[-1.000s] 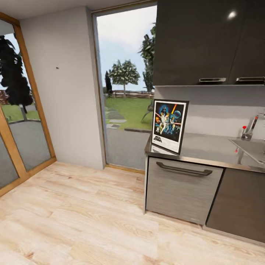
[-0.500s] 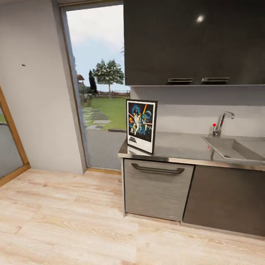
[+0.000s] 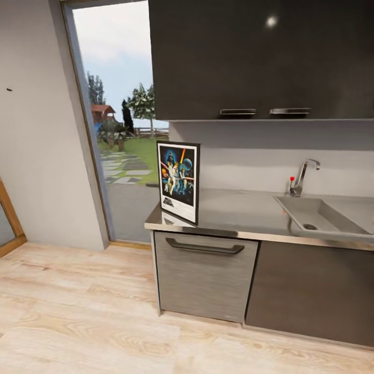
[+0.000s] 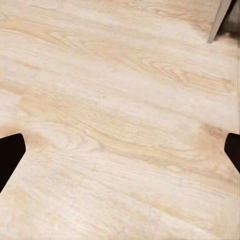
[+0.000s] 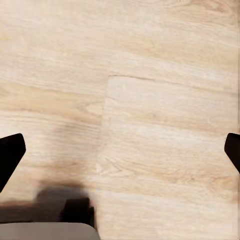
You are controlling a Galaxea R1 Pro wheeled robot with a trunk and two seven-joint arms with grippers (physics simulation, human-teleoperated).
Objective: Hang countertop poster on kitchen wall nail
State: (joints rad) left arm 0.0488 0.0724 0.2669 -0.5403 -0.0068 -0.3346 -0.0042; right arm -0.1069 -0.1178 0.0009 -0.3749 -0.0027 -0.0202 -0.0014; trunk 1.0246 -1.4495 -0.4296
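Kitchen, pale wood floor (image 3: 78,311), glass door at left. Poster (image 3: 178,181) upright on the kitchen countertop (image 3: 239,215), at its left end, sink (image 3: 317,215) and tap (image 3: 303,175) well to the right. Nail (image 3: 9,90) on grey wall, far left. Left gripper (image 4: 120,150) and right gripper (image 5: 120,150) wide apart, empty, over floor.

Dark blue poster (image 3: 178,181) with black frame and white border, shiny grey countertop (image 3: 244,215), dark wood-grain cabinets (image 3: 306,291), pale wood-grain floor (image 3: 78,317), pale grey wall (image 3: 36,156)
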